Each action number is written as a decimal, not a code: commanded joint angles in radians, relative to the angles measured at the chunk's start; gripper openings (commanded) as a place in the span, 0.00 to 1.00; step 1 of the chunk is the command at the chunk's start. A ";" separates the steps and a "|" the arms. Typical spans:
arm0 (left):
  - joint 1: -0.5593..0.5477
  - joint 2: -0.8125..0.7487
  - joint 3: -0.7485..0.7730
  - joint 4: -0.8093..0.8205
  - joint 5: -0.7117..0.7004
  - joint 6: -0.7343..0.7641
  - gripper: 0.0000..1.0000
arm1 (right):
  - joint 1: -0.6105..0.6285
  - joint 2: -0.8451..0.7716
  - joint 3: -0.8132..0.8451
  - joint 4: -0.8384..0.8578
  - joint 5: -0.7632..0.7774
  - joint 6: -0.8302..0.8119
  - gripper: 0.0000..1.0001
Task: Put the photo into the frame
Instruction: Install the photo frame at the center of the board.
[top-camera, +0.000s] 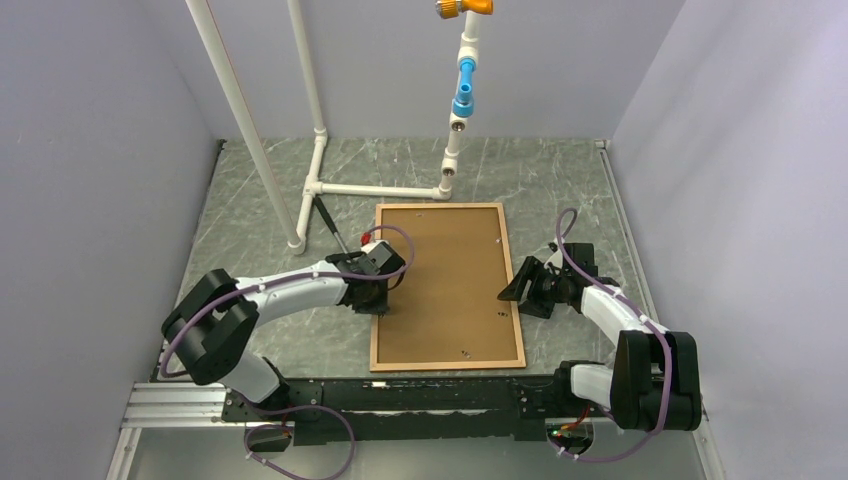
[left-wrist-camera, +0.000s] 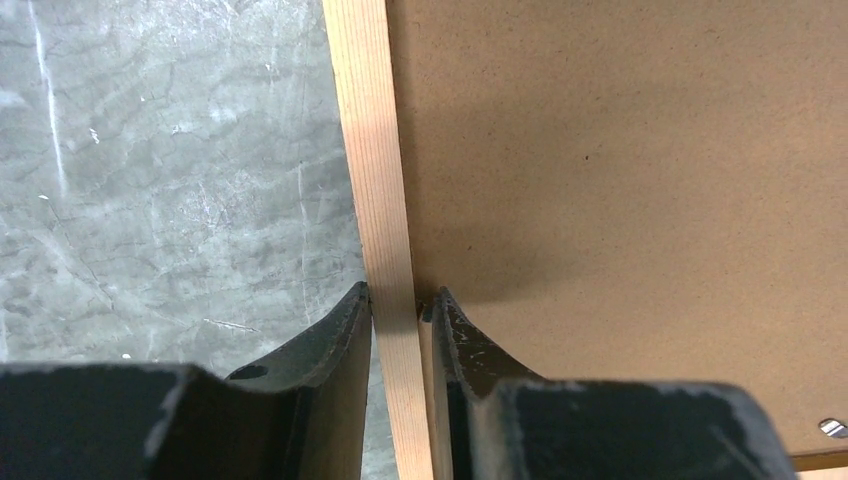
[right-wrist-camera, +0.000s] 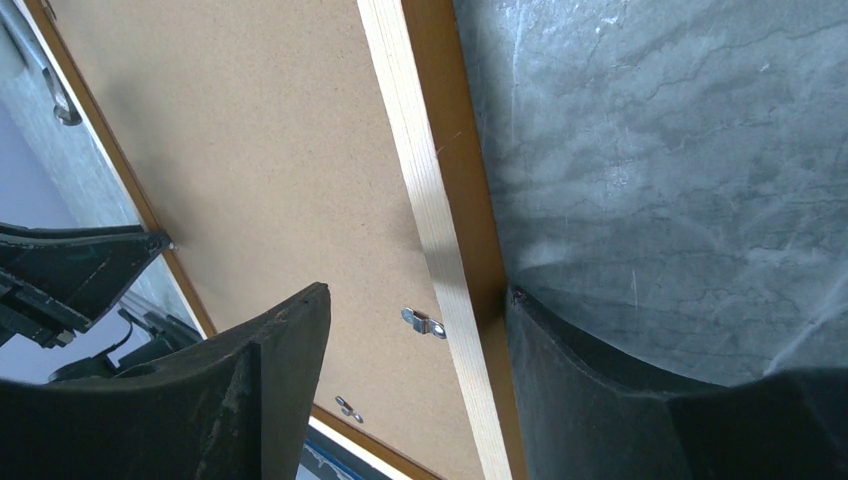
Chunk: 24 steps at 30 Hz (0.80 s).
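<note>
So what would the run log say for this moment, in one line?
left gripper: pinching left rail of frame | right gripper: open, straddling right rail | backing board: lying in frame | photo: not visible

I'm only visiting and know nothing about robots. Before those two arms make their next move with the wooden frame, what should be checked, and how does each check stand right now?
1. Left gripper astride the left rail of the frame: ok, one finger on each side.
2. Left grip firm: cannot tell; a thin dark gap shows beside one finger.
3. Right gripper astride the right rail: ok, but its jaws stand wide and grip nothing.
4. Frame lying flat on the table: ok, as far as the top view shows.
5. Backing board out of the frame: not ok, it fills the opening.
6. Photo in sight: not ok, no view shows it.
</note>
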 joint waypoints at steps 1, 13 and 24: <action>0.016 -0.075 -0.038 0.068 0.031 -0.005 0.00 | 0.017 0.002 0.006 0.002 -0.012 0.009 0.66; 0.193 -0.332 -0.232 0.206 0.223 -0.034 0.87 | 0.186 0.051 0.088 -0.042 0.140 0.016 0.66; 0.248 -0.332 -0.296 0.202 0.250 -0.009 0.89 | 0.384 0.067 0.188 -0.196 0.433 0.011 0.66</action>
